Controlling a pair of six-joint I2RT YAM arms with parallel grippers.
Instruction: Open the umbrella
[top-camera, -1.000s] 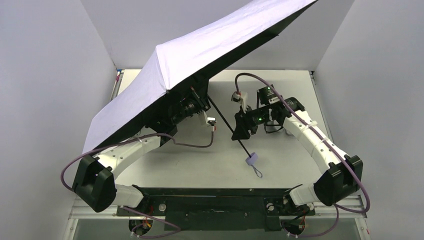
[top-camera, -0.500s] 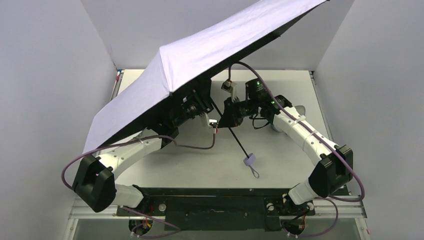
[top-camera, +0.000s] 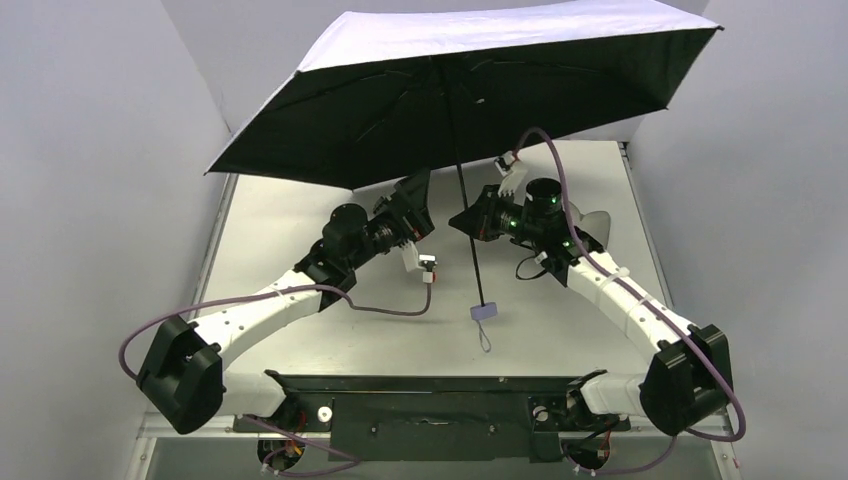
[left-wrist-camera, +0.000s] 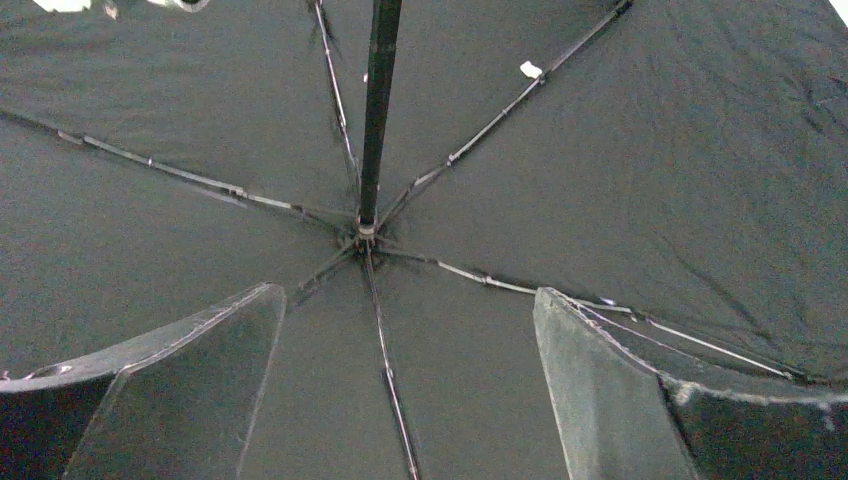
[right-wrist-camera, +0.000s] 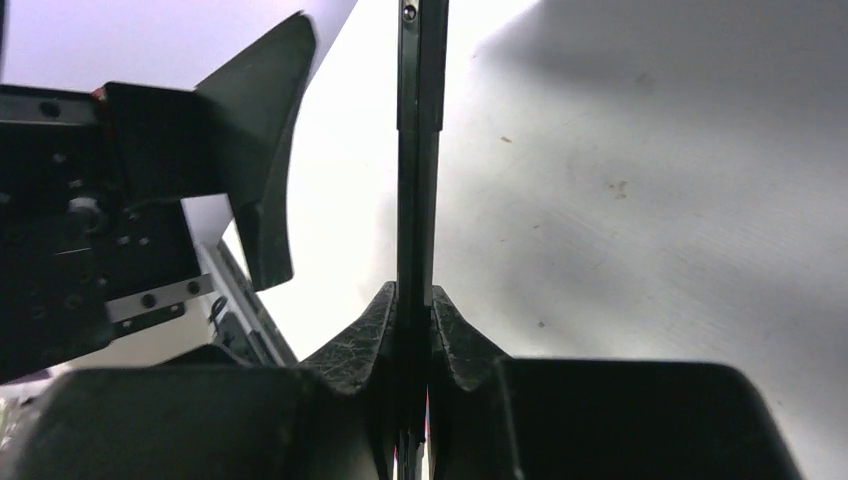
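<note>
The umbrella stands open and nearly upright over the back of the table, its lavender top up and its black underside facing me. Its thin black shaft runs down to the small lavender handle with its wrist loop. My right gripper is shut on the shaft, whose sides are pinched by the fingertips. My left gripper stands open just left of the shaft, touching nothing. In the left wrist view, my left gripper is pointed up at the canopy ribs.
Pale walls close in the table on the left, right and back. The canopy spreads nearly from wall to wall. A grey rounded object lies behind my right arm. The arm bases' black rail runs along the near edge.
The canopy has swung from a steep leftward tilt to nearly level, with the shaft now upright. My left gripper has opened and let go. My right gripper has closed on the shaft.
</note>
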